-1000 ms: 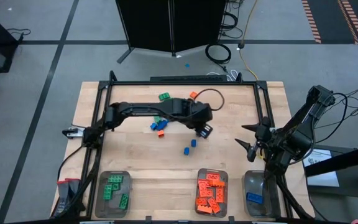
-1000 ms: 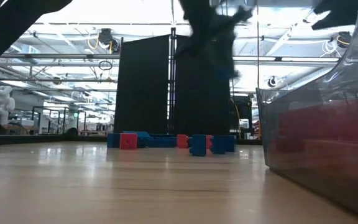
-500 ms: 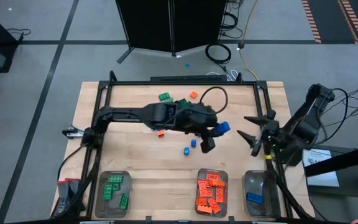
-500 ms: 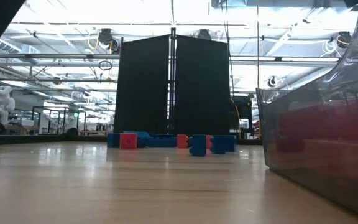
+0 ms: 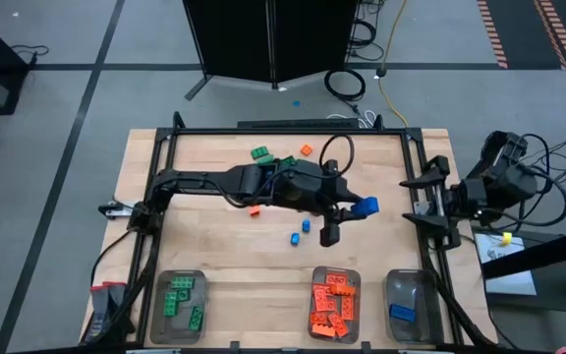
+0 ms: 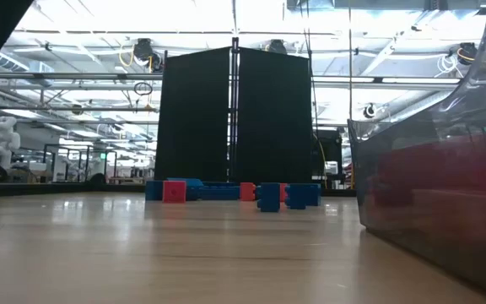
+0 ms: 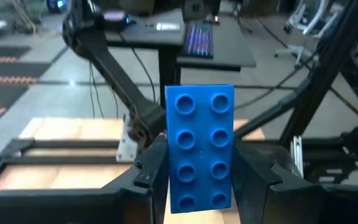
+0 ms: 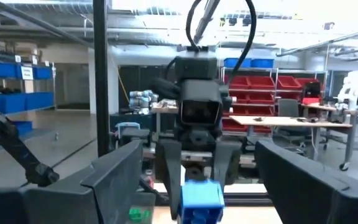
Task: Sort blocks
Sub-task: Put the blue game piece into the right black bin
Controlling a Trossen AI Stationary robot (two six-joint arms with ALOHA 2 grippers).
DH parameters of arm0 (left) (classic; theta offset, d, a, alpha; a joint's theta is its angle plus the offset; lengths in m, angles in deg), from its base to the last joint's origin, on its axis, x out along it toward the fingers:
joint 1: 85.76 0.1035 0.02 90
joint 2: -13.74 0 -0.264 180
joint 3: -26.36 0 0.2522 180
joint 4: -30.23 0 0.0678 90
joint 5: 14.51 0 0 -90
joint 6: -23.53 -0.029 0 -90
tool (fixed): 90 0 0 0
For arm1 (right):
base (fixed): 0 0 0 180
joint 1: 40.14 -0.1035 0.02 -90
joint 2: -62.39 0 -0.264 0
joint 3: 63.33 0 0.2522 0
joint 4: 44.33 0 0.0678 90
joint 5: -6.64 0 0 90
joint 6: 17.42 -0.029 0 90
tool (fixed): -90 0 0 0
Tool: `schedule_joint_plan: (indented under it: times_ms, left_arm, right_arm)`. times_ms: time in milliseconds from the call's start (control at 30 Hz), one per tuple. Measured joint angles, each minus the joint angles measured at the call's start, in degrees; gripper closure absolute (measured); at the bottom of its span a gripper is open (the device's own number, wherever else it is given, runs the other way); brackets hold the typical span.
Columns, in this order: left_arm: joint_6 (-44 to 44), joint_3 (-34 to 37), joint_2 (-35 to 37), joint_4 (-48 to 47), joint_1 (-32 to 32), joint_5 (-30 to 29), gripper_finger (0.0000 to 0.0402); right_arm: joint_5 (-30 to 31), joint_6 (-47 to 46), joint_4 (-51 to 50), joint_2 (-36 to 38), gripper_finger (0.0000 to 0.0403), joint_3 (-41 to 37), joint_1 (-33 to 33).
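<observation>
Holding a blue block (image 5: 365,206) between its two fingers, the left gripper (image 5: 358,207) reaches out over the middle of the table (image 5: 224,256), toward the right side. The left wrist view shows what the top view cannot: the block (image 7: 200,147) stands on end with eight studs facing the camera, squeezed on both sides. The right wrist view sees the same block (image 8: 202,200) from the other side.

The right gripper (image 5: 428,200) waits at the right edge of the table with its fingers spread wide and nothing in them.

More blocks lie loose in the far middle: green (image 5: 261,153), orange (image 5: 306,150) and two small blue ones (image 5: 299,232). The low view shows a row of them (image 6: 234,192) far off across bare wood.

Along the near edge sit three clear trays: green blocks at the left (image 5: 157,305), orange in the middle (image 5: 312,277), one blue at the right (image 5: 391,290). Bare wood lies open between the loose blocks and the trays.
</observation>
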Motion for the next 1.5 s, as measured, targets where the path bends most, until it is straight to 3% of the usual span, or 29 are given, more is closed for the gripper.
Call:
schedule_joint_plan:
  times_ms: [600, 1000, 1300, 1500]
  left_arm:
    - [-1.5, 0.0, 0.0, 3.7, 1.3, 3.8, 0.0279]
    - [-3.9, 0.0, 0.0, 4.7, 1.3, 5.1, 0.0279]
    - [-4.4, 0.0, 0.0, 4.5, 1.4, 5.1, 0.0279]
    - [-4.4, 0.0, 0.0, 4.5, 1.4, 5.1, 0.0279]
  right_arm:
    - [-0.3, 1.7, 1.9, -5.9, 0.0099, 0.0, 7.9]
    - [-7.7, -1.6, 2.0, -6.9, 0.0099, 0.0, 13.4]
    - [-9.2, -3.0, 1.6, -7.4, 0.0099, 0.0, 15.3]
    - [-9.2, -3.0, 1.5, -7.4, 0.0131, 0.0, 15.3]
